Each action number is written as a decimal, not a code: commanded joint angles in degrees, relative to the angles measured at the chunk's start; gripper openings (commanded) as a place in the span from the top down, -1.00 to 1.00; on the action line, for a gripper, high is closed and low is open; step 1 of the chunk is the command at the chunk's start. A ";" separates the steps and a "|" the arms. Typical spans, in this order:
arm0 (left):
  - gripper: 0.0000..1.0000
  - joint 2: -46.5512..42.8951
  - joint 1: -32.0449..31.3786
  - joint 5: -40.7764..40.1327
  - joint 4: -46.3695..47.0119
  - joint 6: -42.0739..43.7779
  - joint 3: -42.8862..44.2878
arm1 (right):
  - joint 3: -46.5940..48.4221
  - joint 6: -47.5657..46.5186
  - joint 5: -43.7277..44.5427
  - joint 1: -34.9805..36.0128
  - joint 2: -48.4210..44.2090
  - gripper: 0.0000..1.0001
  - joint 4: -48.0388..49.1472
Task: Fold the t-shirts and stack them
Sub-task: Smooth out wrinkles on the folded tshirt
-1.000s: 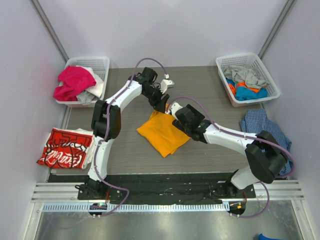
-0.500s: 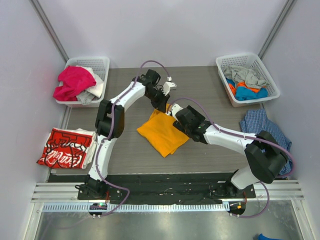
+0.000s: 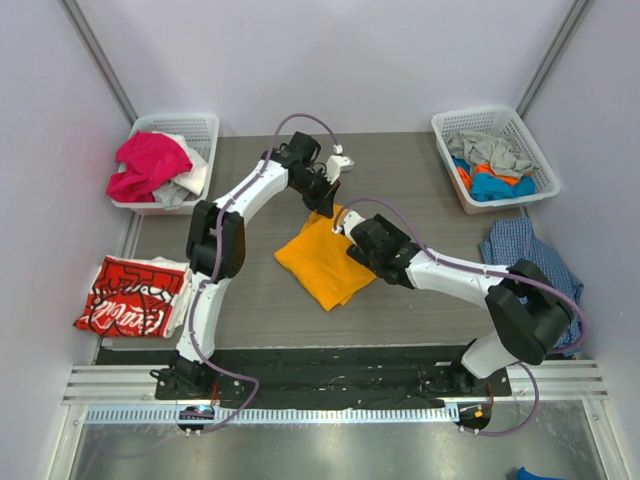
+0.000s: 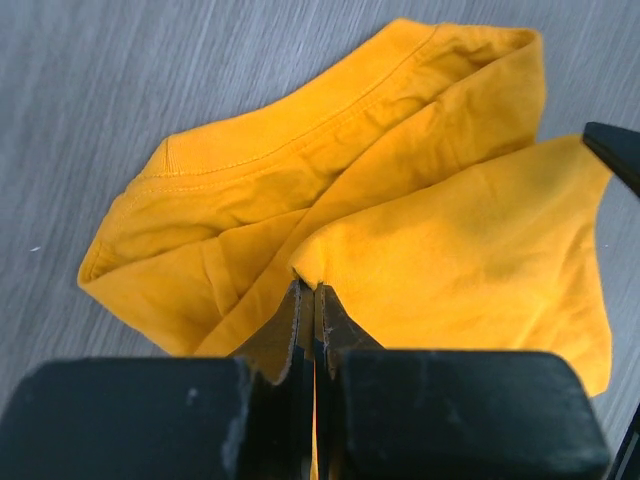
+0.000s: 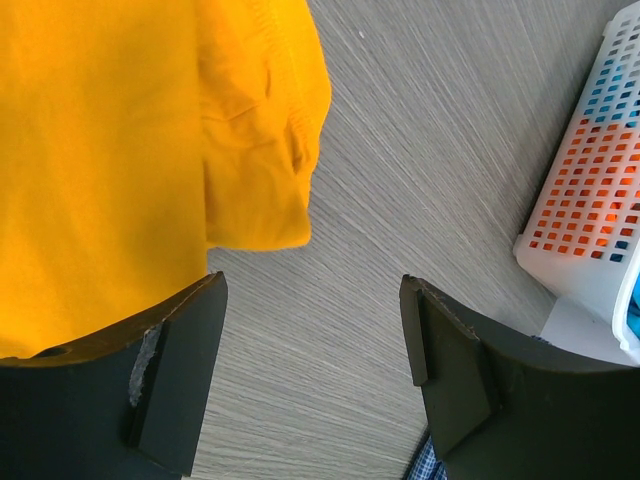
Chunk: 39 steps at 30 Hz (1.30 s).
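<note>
Left gripper [image 4: 312, 302] is clamped on a fold of the orange t-shirt [image 4: 400, 230], mid-frame in the top view; right gripper [image 5: 312, 300] gapes empty beside its edge. Red t-shirt [image 3: 130, 297], lower left, looks folded already; orange one seemingly half-folded.

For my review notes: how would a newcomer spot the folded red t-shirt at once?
Find the grey table, then its near left edge. The red t-shirt lies folded flat there; unlike the pink cloth heaped in the basket behind it, it bears white lettering.
</note>
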 commanded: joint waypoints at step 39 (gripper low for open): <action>1.00 -13.23 2.66 -7.03 9.25 3.60 -8.50 | -0.06 1.70 -1.00 -1.94 1.68 -0.53 1.21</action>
